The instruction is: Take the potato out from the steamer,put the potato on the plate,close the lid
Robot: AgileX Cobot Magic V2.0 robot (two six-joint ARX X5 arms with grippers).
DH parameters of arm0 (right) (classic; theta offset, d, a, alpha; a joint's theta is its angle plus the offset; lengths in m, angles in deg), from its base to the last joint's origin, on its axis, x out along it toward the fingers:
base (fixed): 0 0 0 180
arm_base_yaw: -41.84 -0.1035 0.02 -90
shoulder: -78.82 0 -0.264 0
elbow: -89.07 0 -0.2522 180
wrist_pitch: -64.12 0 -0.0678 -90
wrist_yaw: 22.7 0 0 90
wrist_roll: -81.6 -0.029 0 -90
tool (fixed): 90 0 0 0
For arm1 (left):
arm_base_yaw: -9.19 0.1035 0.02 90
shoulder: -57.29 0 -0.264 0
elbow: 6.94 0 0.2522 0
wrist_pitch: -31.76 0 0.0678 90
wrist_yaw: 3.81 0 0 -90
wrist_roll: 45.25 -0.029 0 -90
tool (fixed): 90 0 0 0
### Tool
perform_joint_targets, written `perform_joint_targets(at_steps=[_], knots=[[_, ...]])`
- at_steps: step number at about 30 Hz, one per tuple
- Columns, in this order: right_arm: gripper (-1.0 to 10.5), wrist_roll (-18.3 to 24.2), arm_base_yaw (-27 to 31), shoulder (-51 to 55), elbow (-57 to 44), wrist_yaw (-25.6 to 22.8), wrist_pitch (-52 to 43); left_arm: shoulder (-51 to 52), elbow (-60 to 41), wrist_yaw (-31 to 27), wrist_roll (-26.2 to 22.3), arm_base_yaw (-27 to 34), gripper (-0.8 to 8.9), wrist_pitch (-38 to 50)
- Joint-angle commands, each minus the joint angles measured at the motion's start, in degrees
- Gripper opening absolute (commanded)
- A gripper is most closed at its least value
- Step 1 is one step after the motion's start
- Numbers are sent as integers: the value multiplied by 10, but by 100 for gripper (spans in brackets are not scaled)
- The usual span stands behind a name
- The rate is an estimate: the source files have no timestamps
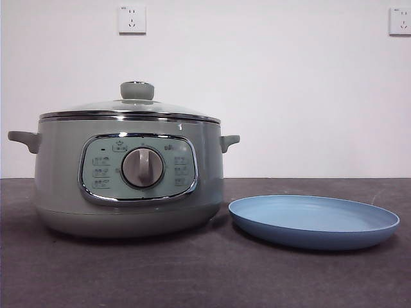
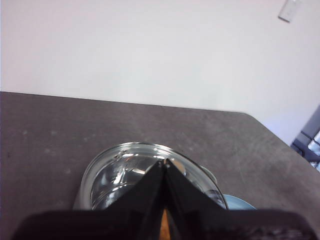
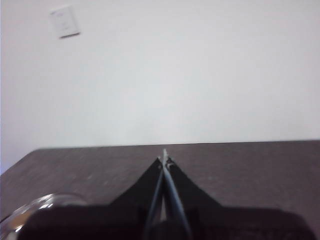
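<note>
The sage-green steamer (image 1: 128,179) stands left of centre with its glass lid (image 1: 131,108) closed on it. The light blue plate (image 1: 314,219) lies empty to its right. The potato is not plainly visible; only a thin orange-brown sliver (image 2: 163,222) shows between the left jaws. My left gripper (image 2: 164,161) is shut and empty, high above the lid (image 2: 125,172). My right gripper (image 3: 164,159) is shut and empty above the table, with the lid's rim (image 3: 35,206) off to its side. Neither arm shows in the front view.
The dark table (image 1: 205,276) runs to a white wall with two sockets (image 1: 131,19). A bit of the plate (image 2: 241,202) shows past the pot in the left wrist view. The table's edge (image 2: 280,140) is near there.
</note>
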Motion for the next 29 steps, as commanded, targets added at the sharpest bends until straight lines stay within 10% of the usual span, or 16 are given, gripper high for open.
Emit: perform_joint_targets(at_steps=[1, 11, 18, 29], knots=[[-11, 37, -9, -38, 39, 44, 19, -54, 68, 10, -37, 0, -6, -23], [4, 37, -19, -150, 91, 233, 49, -187, 264, 25, -68, -1, 2, -140], [428, 37, -22, -173, 91, 233, 63, -204, 280, 22, -68, -1, 408, -143], [554, 35, -22, -173, 91, 232, 51, -276, 280, 19, -68, -62, 410, -141]])
